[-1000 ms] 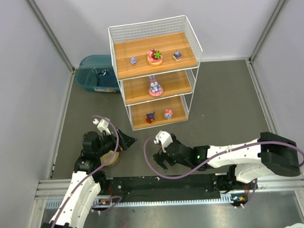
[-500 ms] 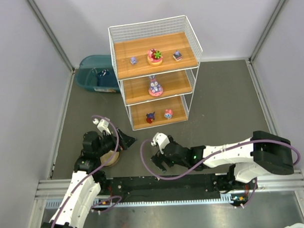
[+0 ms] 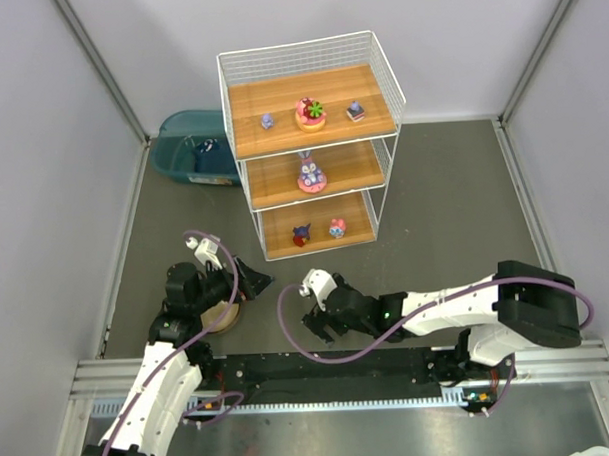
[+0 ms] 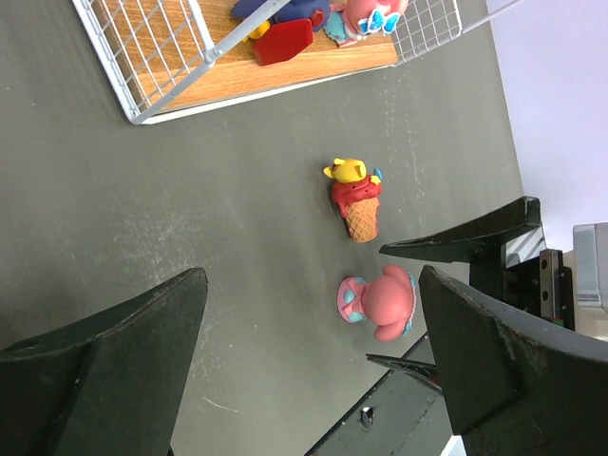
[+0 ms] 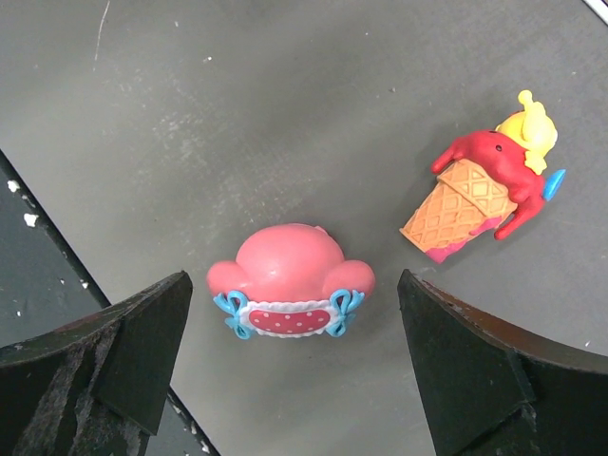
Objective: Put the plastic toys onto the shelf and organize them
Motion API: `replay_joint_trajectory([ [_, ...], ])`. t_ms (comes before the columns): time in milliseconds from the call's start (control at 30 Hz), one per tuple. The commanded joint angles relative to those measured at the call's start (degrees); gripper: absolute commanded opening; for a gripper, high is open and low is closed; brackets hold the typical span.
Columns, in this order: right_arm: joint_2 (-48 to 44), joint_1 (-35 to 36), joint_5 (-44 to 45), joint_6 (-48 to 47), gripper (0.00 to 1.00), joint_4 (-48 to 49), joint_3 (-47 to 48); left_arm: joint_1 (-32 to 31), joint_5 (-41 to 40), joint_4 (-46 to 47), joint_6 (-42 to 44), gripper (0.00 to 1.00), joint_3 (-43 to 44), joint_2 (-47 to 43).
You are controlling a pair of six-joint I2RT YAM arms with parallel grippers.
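Observation:
A pink figurine with blue bows lies on the dark table between the wide-apart fingers of my right gripper, which is open and not touching it. A red and yellow ice-cream-cone toy lies just beyond. In the left wrist view the same pink figurine and cone toy lie ahead of my open, empty left gripper. The shelf holds a flower-topped disc, a bunny and small toys on its lowest board. From above, my right gripper hides the floor toys.
A teal bin stands left of the shelf. A tan bowl sits under my left arm, near my left gripper. The black rail of the arm bases runs close behind the pink figurine. The shelf's lowest board lies ahead.
My right arm has slid left, bringing its gripper over the pink figurine. The left arm and the toys on the shelf have not moved.

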Motion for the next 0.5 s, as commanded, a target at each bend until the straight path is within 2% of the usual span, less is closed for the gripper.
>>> replay_joint_trajectory([
  [0,0.67,0.74,-0.28,-1.80,0.89,2.24,2.70,-0.12,-0.73,1.86,0.52,0.99,0.77,0.27],
  [200,1.02,0.74,-0.10,-2.07,0.82,2.42,2.96,-0.12,-0.74,1.86,0.44,0.99,0.86,0.36],
  [467,1.54,0.74,-0.28,-2.25,0.79,2.86,3.22,-0.12,-0.74,1.86,0.61,0.99,0.86,0.36],
])
